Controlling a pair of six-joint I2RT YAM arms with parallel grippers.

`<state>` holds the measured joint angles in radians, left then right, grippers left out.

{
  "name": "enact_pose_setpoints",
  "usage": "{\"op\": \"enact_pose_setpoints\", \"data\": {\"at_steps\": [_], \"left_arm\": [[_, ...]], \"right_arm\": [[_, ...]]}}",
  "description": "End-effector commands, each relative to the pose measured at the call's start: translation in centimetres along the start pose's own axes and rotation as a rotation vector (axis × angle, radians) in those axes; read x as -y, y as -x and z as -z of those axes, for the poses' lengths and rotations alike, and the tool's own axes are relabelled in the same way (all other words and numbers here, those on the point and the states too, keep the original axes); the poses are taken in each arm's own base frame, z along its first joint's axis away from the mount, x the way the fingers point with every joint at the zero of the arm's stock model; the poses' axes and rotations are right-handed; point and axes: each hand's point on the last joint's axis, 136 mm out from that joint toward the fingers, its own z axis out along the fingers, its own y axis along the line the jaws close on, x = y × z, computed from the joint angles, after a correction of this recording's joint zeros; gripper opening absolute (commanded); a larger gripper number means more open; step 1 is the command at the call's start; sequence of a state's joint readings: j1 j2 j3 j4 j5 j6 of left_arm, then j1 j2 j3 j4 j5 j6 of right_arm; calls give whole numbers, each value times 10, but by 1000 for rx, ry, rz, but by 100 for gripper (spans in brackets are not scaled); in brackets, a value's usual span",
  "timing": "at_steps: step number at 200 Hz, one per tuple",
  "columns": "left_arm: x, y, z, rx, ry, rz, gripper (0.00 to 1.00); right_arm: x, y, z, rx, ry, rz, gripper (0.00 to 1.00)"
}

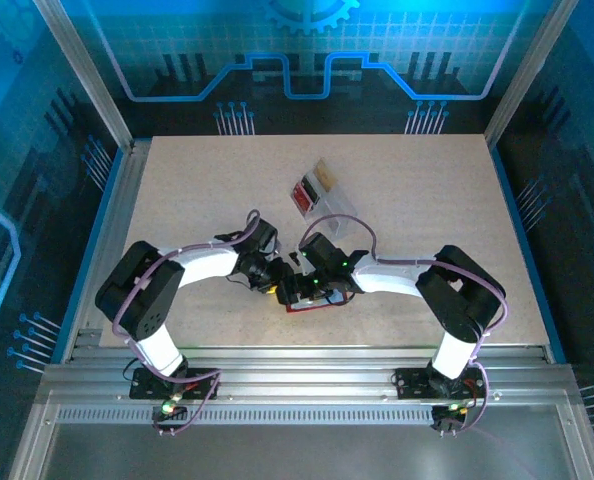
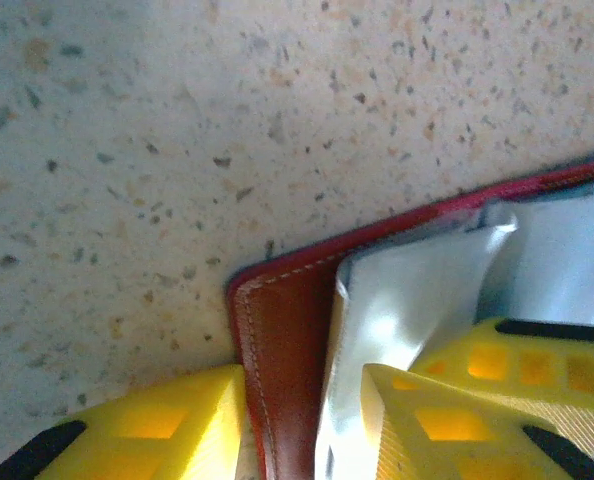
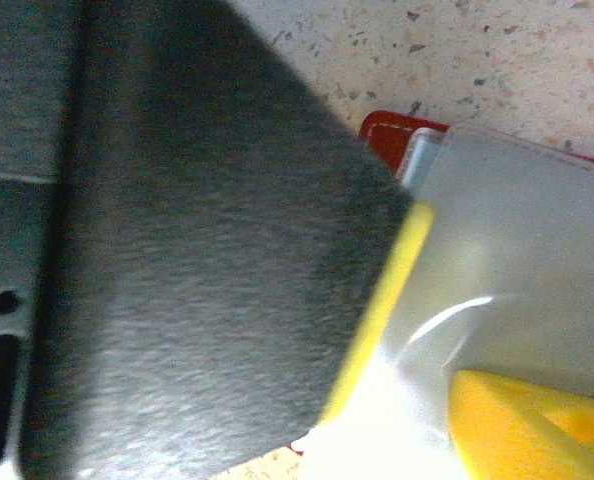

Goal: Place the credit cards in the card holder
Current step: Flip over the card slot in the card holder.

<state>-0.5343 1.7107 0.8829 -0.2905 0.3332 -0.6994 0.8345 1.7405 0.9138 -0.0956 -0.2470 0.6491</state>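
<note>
Two arms meet at the near middle of the table (image 1: 447, 200), their wrists almost touching above the wallet (image 2: 282, 350).

Wallet: lies flat on the speckled top. One rounded, stitched corner shows dark red. From overhead, a red sliver of it shows beneath the arms.

Clear plastic sleeves: pale and glossy, overlapped on top of the wallet, with their corner just inside its stitched edge. Glare washes the faces, so any print on them is unreadable.

Left gripper (image 2: 297, 435): jaws parted and straddling the wallet's edge. One yellow finger is on bare table just beside the wallet, the other over the sleeves. Nothing is clamped.

Right gripper (image 1: 302, 290): its wrist camera shows one yellow finger low over the sleeves, and a dark blurred mass covers the left half of that view. The jaws are parted.

Box (image 1: 337, 212): clear, well behind the grippers. It holds a red piece (image 1: 303, 193), whose white marks are too small to read, and a tan block (image 1: 323, 178).
</note>
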Motion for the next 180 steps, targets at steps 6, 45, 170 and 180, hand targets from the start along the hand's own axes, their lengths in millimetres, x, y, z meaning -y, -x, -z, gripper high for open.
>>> {"op": "enact_pose_setpoints", "data": {"at_steps": [6,45,170,180], "left_arm": [[-7,-12,-13,-25,138,-107,33],[-25,-18,-26,-22,240,-135,31],[-50,-36,-48,-61,289,-125,29],[-50,-36,-49,-66,287,-125,29]], "right_arm": [[25,-17,-12,-53,-68,-39,80],[19,-14,-8,-48,-54,-20,80],[35,59,103,165,-246,10,86],[51,73,123,206,-365,3,85]]}}
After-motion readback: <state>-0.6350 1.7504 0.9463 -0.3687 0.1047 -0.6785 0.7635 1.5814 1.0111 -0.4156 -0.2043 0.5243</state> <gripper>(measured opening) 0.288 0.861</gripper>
